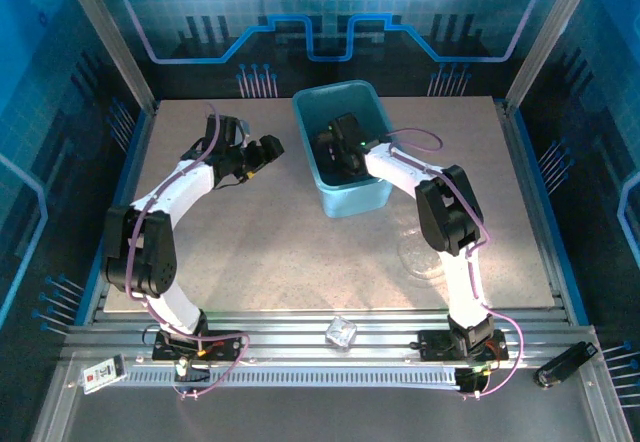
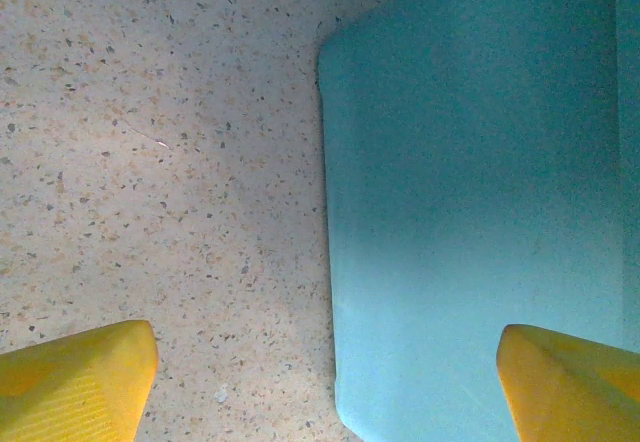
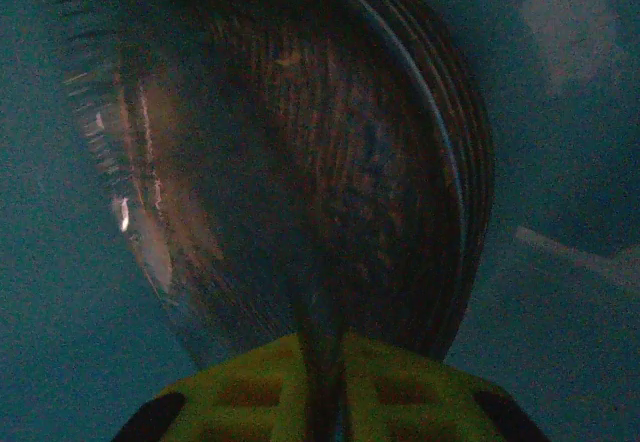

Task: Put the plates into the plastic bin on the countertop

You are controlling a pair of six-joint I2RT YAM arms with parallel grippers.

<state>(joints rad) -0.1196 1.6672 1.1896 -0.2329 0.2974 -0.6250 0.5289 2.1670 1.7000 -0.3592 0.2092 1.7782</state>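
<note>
Two arms are shown over a speckled surface (image 1: 260, 252). The left gripper (image 1: 268, 151) is held just left of the teal plastic bin (image 1: 356, 200), at upper centre of the top view, with its jaws spread wide. The right gripper (image 3: 322, 352) is set inside the bin, its jaws pinched on the rim of stacked smoky brown plates (image 3: 300, 162). One clear plate (image 1: 425, 255) is seen on the surface, right of centre.

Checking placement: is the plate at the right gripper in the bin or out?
In. The right gripper reaches inside the bin; teal walls surround the plate between its fingers.
</note>
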